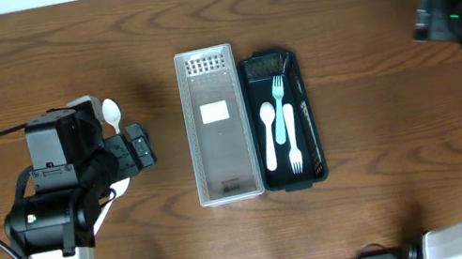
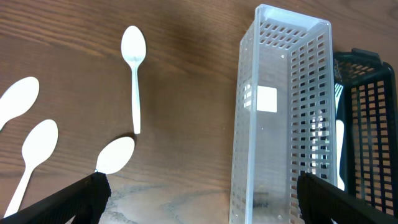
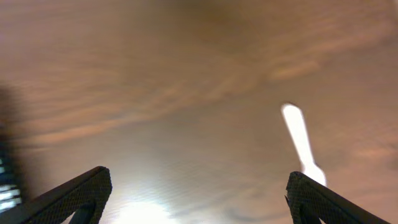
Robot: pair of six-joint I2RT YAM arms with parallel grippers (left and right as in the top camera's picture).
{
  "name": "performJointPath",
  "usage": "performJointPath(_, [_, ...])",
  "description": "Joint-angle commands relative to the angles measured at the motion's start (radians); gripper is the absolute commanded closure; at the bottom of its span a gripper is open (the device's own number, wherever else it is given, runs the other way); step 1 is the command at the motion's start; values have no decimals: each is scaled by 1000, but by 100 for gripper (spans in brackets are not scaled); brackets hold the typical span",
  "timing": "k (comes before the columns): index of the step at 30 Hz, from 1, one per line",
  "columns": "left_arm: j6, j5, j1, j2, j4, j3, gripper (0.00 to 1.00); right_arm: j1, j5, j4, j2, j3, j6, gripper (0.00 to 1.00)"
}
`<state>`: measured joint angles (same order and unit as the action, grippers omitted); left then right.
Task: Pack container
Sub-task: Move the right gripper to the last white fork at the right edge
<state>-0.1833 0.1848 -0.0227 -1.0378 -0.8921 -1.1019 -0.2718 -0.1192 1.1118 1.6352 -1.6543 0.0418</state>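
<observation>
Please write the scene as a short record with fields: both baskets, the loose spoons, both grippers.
clear basket: middle of table, no cutlery inside
black basket: beside it, holds two forks and a spoon
loose spoons: four, on table left of the baskets
left gripper: open, empty
right gripper: open, empty

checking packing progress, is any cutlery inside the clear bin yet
No, the clear bin holds no cutlery; the two forks and spoon lie in the black bin.
</observation>
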Motion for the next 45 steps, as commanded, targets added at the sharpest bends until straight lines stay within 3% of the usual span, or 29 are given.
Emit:
performJointPath(1, [-2, 9, -2, 0, 0, -19, 2, -132, 23, 8, 63, 11, -137, 6])
performJointPath(10, [-2, 9, -2, 0, 0, -19, 2, -353, 45, 14, 212, 71, -77, 11])
performJointPath(18, [-2, 9, -2, 0, 13, -19, 2, -443, 18, -186, 216, 267, -86, 11])
performJointPath(27, [-2, 9, -2, 0, 9, -19, 2, -489, 43, -370, 216, 447, -246, 10])
performJointPath(36, [-2, 9, -2, 0, 6, -19, 2, -495, 137, -387, 216, 447, -592, 9])
performJointPath(45, [-2, 9, -2, 0, 6, -19, 2, -606, 158, -387, 216, 447, -619, 9])
